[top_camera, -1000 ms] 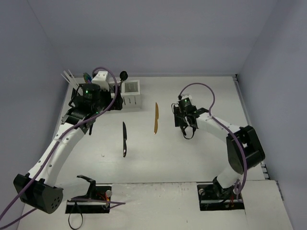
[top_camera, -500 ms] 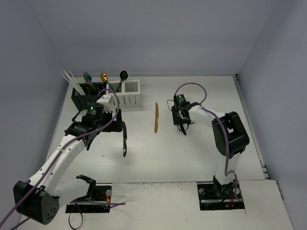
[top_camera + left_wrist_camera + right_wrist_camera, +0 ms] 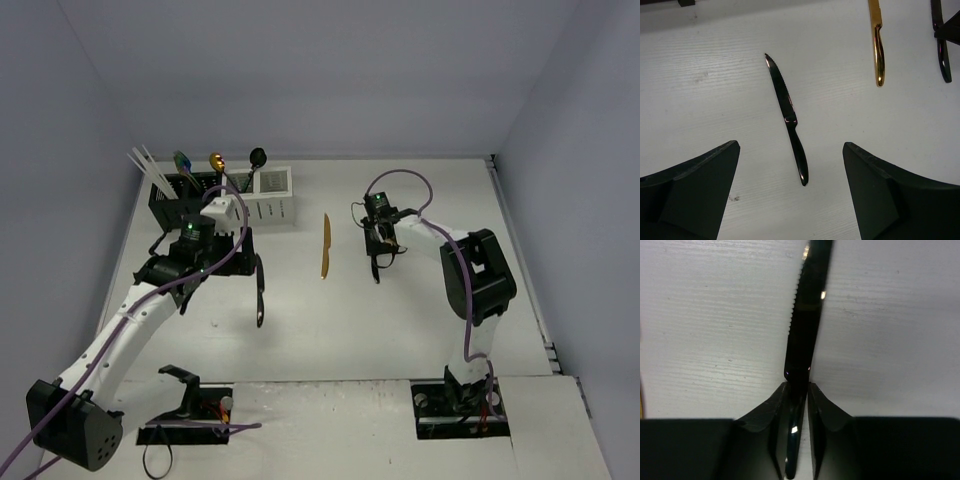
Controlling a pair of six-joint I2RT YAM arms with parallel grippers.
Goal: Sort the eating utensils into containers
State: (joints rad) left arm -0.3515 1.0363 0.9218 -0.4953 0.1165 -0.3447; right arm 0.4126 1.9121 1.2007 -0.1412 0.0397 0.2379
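no legible markings

no writing, label, brand, number or sign could be read in any of the three views.
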